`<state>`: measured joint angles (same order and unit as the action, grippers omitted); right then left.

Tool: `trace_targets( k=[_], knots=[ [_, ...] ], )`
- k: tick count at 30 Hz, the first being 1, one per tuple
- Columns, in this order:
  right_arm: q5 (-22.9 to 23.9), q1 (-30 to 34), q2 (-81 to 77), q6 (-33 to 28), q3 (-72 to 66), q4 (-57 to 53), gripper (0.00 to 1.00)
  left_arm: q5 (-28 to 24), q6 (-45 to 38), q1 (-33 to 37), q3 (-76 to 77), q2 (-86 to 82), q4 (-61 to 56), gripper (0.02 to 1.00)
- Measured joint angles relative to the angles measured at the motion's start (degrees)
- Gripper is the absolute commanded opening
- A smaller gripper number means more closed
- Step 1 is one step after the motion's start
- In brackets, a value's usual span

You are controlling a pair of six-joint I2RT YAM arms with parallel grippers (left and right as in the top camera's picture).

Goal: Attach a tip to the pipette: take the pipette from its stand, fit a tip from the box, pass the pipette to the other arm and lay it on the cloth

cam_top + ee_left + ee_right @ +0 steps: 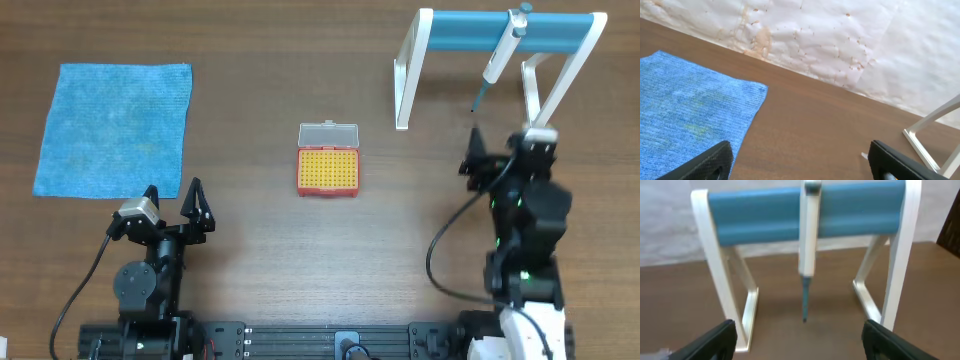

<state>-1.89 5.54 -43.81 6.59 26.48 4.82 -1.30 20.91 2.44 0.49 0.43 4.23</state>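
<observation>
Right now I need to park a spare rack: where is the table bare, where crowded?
Bare table lies between the cloth and the tip box, and between that box and the stand. Also free: the strip between left arm and right arm. Crowded: at the stand, where the pipette hangs before the right claw.

Plain blue woven cloth [115, 130], white pipette [497, 62] with dark teal shaft, white-framed stand [470, 32] with blue bar, orange-red tip box [328, 172] with yellow dotted grid and clear lid, brown wood-grain tabletop [250, 240].
</observation>
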Motion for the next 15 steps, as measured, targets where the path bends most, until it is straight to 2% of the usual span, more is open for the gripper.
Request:
trace_targets(
  k=[2,5,7,11,15],
  knots=[
    [-0.22,1.60,-15.32,-2.80,1.75,25.03,0.816,0.00,0.02,0.00,0.04,0.00,0.07,0.875],
    [-0.22,2.67,-32.76,-5.68,1.57,38.77,0.816,0.00,0.00,0.00,0.00,0.02,0.02,0.875],
    [-0.70,2.67,-38.58,-5.97,1.90,38.80,0.818,0.00,0.00,0.00,0.00,0.00,0.00,0.875],
    [-5.18,2.67,-45.31,-6.36,10.64,38.34,0.816,-0.02,0.00,0.00,0.00,0.00,0.00,0.875],
    [-5.77,2.67,-48.81,-6.51,12.48,38.97,0.816,-0.02,0.00,0.00,0.00,-0.02,0.00,0.875]
  ],
)
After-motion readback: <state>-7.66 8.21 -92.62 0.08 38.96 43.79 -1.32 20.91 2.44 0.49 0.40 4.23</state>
